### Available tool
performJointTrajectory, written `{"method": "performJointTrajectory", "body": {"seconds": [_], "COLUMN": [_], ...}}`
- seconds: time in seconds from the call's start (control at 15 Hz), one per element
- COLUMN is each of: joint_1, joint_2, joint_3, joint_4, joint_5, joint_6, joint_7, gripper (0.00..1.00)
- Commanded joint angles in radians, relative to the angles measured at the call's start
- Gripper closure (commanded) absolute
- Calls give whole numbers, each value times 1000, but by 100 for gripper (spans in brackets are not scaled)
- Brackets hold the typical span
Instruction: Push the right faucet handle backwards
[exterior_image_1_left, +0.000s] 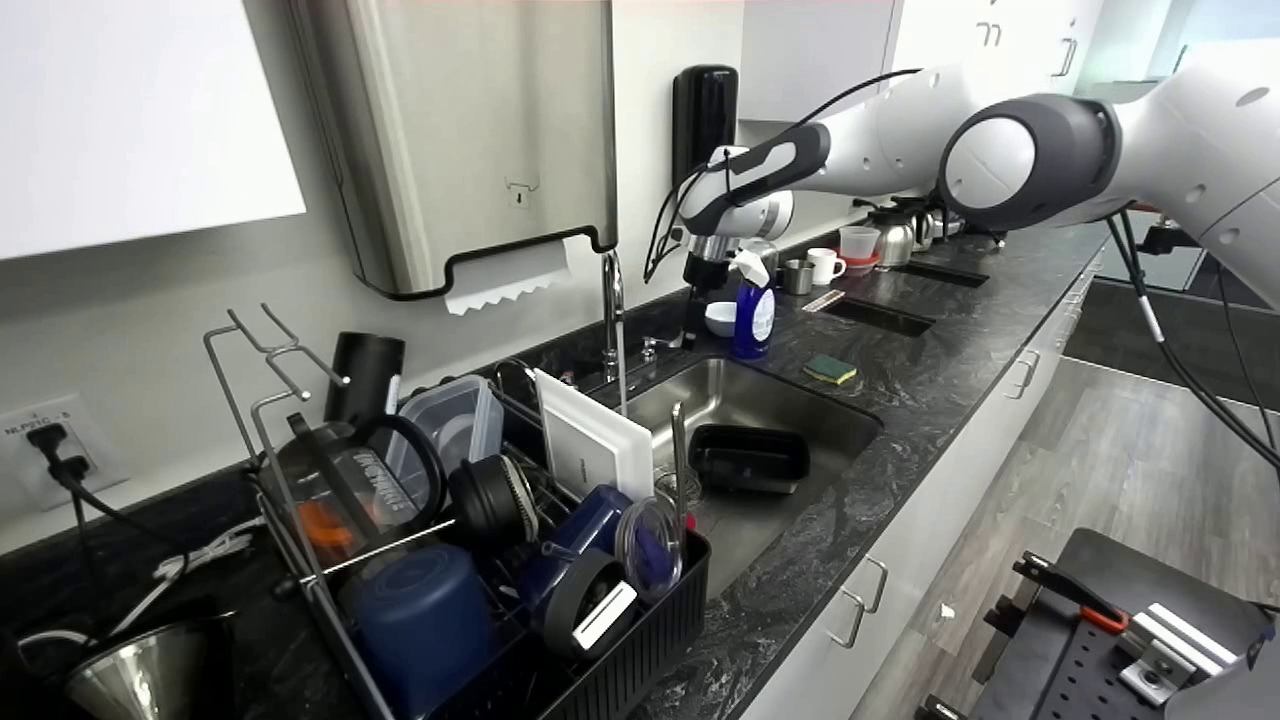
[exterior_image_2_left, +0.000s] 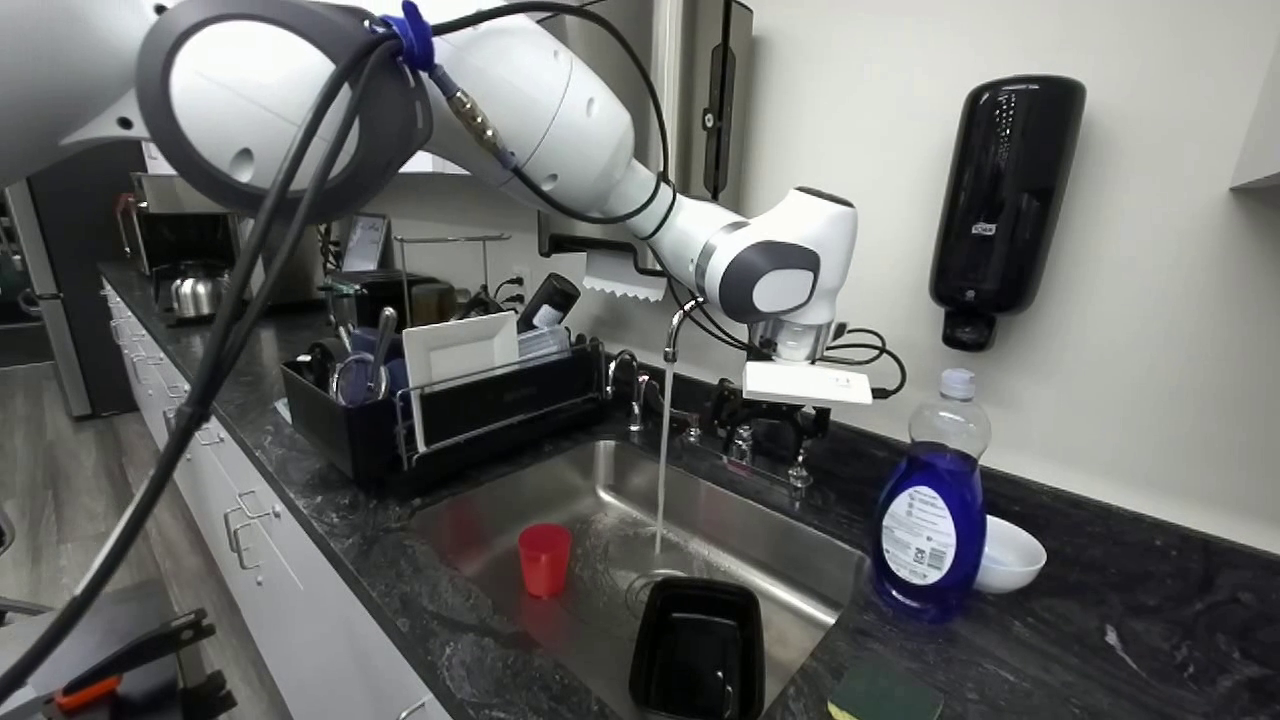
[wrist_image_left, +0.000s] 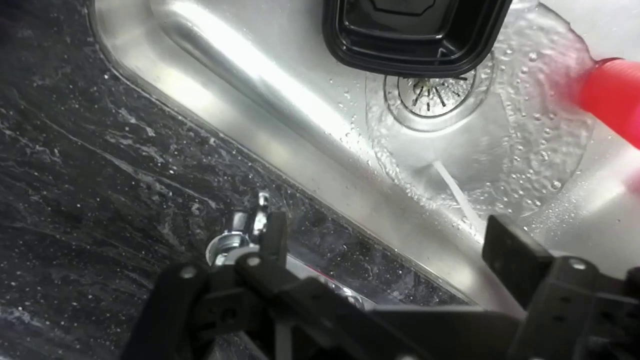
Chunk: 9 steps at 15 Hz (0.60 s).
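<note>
The right faucet handle (exterior_image_2_left: 800, 472) is a small chrome lever at the right end of the faucet's base plate. It also shows in an exterior view (exterior_image_1_left: 652, 347) and at the lower left of the wrist view (wrist_image_left: 260, 212). The tall chrome spout (exterior_image_1_left: 612, 315) stands to its left and runs water into the sink; its lower part is partly hidden by my gripper in an exterior view. My black gripper (exterior_image_2_left: 762, 428) points down over the faucet, open, with nothing between its fingers. In the wrist view my gripper (wrist_image_left: 392, 242) has its left fingertip right beside the handle's lever; I cannot tell if they touch.
The metal sink (exterior_image_2_left: 590, 480) holds a black container (exterior_image_2_left: 698, 640) and a red cup (exterior_image_2_left: 545, 560). A blue soap bottle (exterior_image_2_left: 920, 520) and white bowl (exterior_image_2_left: 1012, 556) stand right of the faucet. A loaded dish rack (exterior_image_2_left: 500, 400) stands left. A sponge (exterior_image_1_left: 830, 369) lies on the counter.
</note>
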Motion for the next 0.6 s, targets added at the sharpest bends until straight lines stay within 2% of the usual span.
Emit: {"method": "performJointTrajectory", "body": {"seconds": [0.0,0.53], "joint_1": [-7,-14], "joint_2": [59,115], "joint_3": [19,13], "joint_4": [94,177], "joint_5": [-4,-12], "joint_6": [-19,-21], "joint_7": [-39,-56], "gripper": [0,0]}}
